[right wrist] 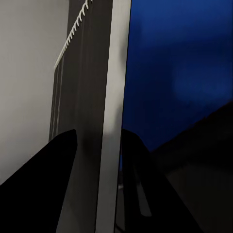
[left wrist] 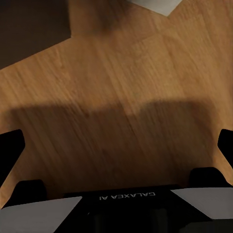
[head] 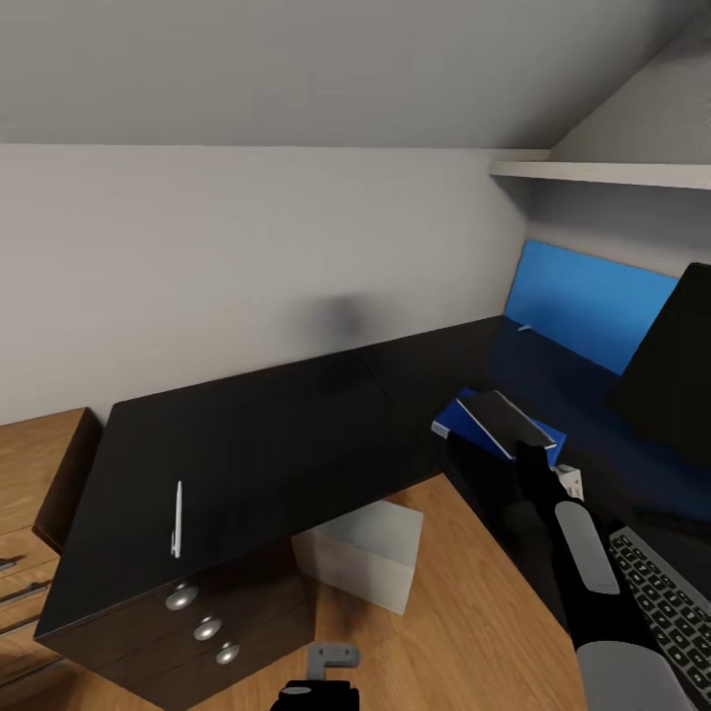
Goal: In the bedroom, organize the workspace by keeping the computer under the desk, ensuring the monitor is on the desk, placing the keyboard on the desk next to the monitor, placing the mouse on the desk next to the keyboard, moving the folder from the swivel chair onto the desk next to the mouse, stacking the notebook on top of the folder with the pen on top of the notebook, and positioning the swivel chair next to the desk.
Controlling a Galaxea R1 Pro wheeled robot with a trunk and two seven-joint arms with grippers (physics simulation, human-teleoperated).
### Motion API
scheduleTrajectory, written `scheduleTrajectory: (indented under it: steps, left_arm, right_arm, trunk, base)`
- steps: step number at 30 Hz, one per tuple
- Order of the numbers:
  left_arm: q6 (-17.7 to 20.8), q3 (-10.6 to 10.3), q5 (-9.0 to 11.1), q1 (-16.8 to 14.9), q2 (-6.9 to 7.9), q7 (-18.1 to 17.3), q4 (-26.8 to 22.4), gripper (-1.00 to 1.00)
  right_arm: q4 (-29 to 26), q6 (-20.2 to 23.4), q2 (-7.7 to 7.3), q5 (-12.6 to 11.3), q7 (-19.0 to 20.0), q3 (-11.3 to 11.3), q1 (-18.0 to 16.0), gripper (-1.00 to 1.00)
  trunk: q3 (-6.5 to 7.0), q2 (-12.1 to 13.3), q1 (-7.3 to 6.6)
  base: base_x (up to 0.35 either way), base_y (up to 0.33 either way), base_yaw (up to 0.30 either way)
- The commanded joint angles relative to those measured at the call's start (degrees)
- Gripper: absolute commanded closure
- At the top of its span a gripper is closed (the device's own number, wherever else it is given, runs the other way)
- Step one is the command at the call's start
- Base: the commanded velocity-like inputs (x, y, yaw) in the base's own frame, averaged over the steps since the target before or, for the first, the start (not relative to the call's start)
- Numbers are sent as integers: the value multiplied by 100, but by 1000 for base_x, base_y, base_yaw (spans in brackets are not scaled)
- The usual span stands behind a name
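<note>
Our right gripper (head: 534, 456) pinches the grey notebook (head: 505, 420) by its near edge, the two black fingers (right wrist: 46, 194) closed on either side of the cover, holding it just above the blue folder (head: 456, 413) on the black desk (head: 267, 434). Beside our right arm lies the keyboard (head: 667, 602); past the gripper stands the monitor (head: 676, 365). Our left gripper (left wrist: 116, 145) hangs over wooden floor (left wrist: 121, 87), fingers spread wide. Farther to its left, the white pen (head: 178, 518) rests on the desk, the grey computer (head: 365, 553) beneath.
</note>
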Motion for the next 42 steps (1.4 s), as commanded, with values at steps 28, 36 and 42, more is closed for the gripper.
scheduleTrajectory:
  steps: [28,36,42]
  left_arm:
    - [-163,-19,66,-5,4,56,-8,-100]
    - [-166,-19,64,-5,5,51,-5,-100]
    - [-166,-19,71,-5,5,54,-3,-100]
  right_arm:
    - [-19,28,0,-25,-34,-7,-3,100]
    - [-19,28,0,-24,-34,-7,-3,100]
    - [-19,28,0,-25,-34,-7,-3,100]
  trunk:
    - [49,117,-66]
    - [49,117,-66]
    - [49,117,-66]
  base:
    - [0,-2,0]
    - [114,0,0]
    - [8,0,0]
